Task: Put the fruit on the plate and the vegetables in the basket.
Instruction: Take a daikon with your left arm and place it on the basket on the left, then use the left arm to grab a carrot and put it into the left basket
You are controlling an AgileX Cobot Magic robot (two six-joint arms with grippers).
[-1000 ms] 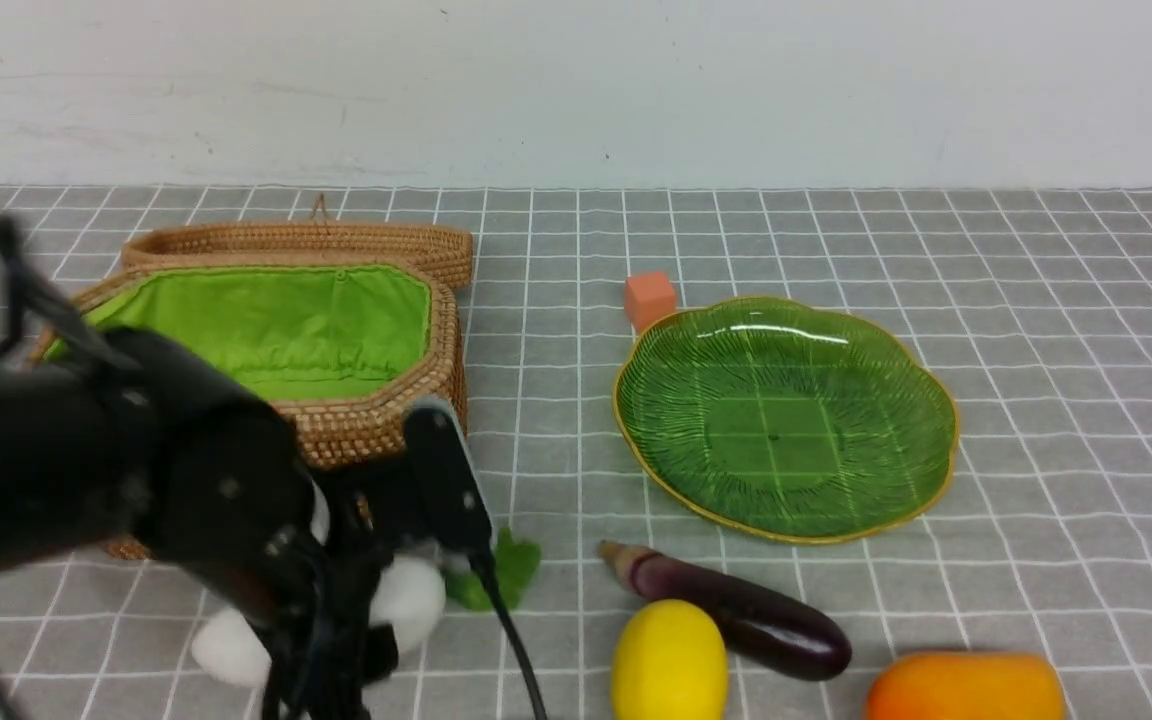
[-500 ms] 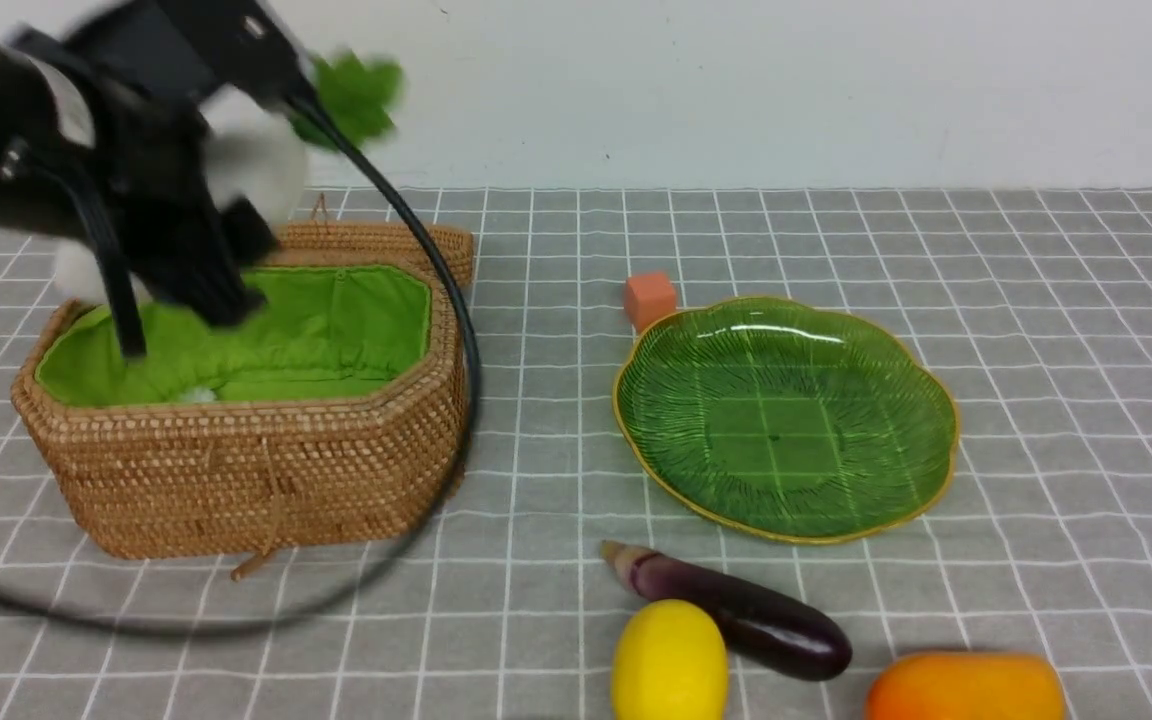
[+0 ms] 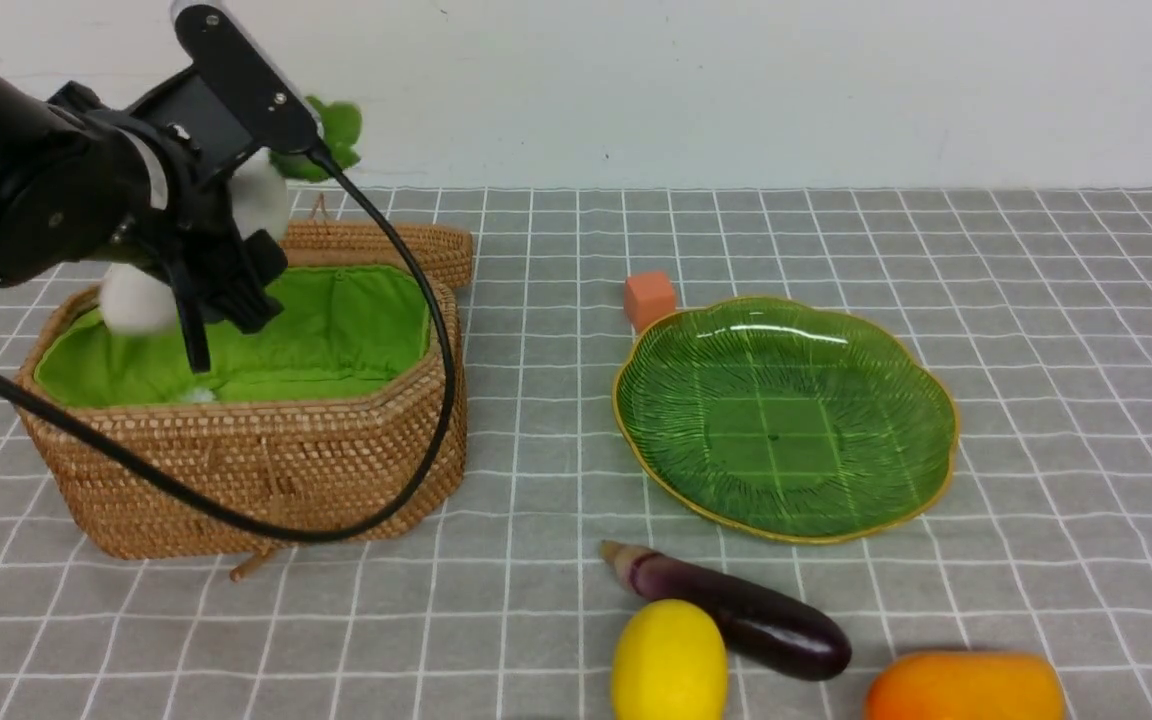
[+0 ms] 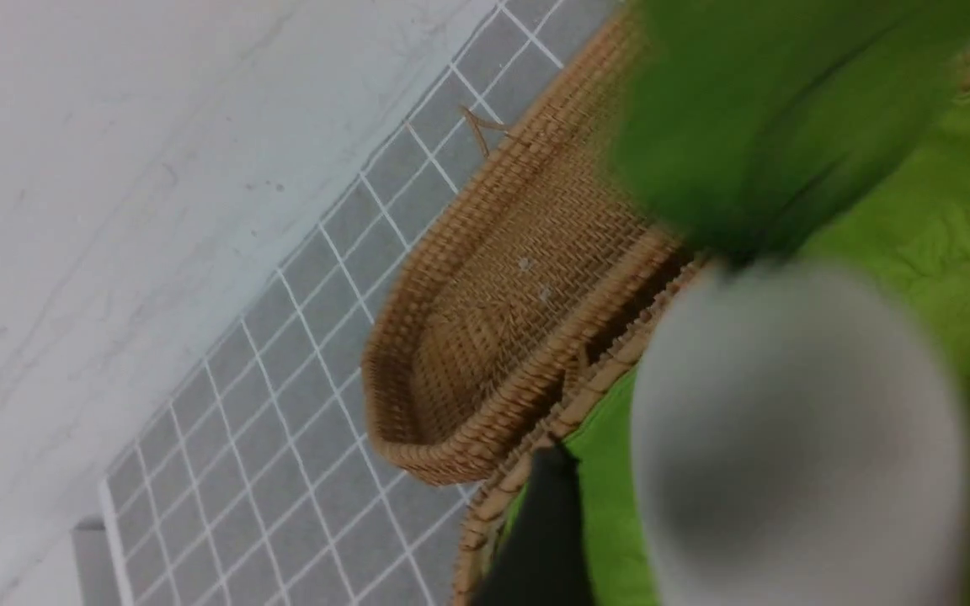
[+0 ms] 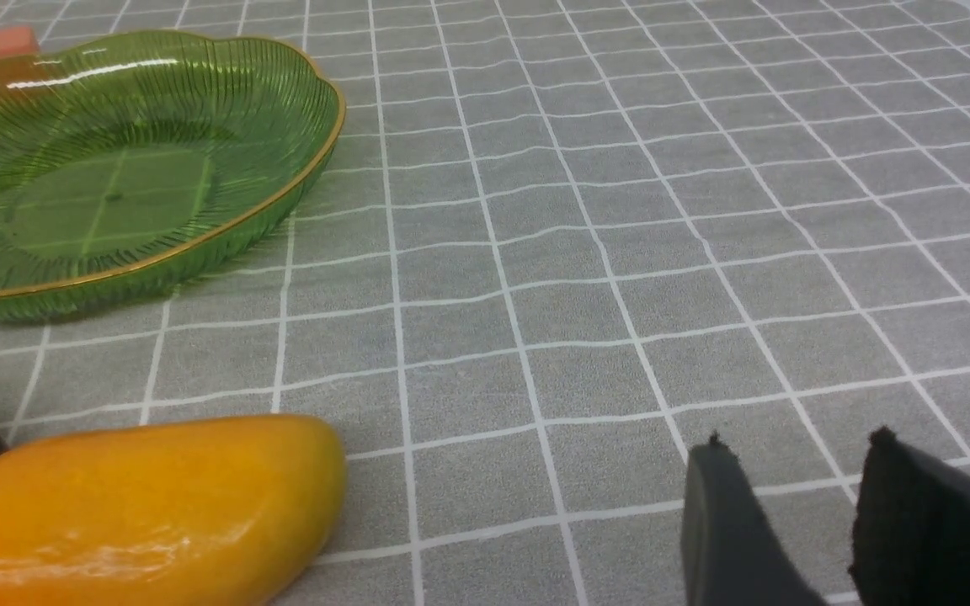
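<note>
Small orange cube point(image 3: 649, 297) noted at 11 o'clock of ribbed green glass leaf plate point(image 3: 786, 420). Glossy purple eggplant point(image 3: 746, 618), yellow oval lemon point(image 3: 669, 660) and oblong orange fruit point(image 3: 966, 688) are laid at 6 to 5 o'clock. Black cable point(image 3: 336, 530) is draped across the lime-lined wicker basket point(image 3: 266, 470), at 9 o'clock. White leafy radish point(image 3: 131, 295) is let go, tilted, by left gripper point(image 3: 221, 315) over the lining. Right gripper point(image 5: 796, 442) is seen parted and empty, low over grey checked cloth point(image 3: 1086, 350).

Front view: we look forward and down from between our arms, taking in the desk point(image 3: 1036, 300) up to the wall point(image 3: 736, 80).
Left wrist view: rolled sideways, we hover close over the basket point(image 4: 611, 383), with the radish point(image 4: 796, 438) blurred at the lens.
Right wrist view: low over the desk, we face the plate point(image 5: 114, 185).
Shared: the front view sees both basket and plate.
</note>
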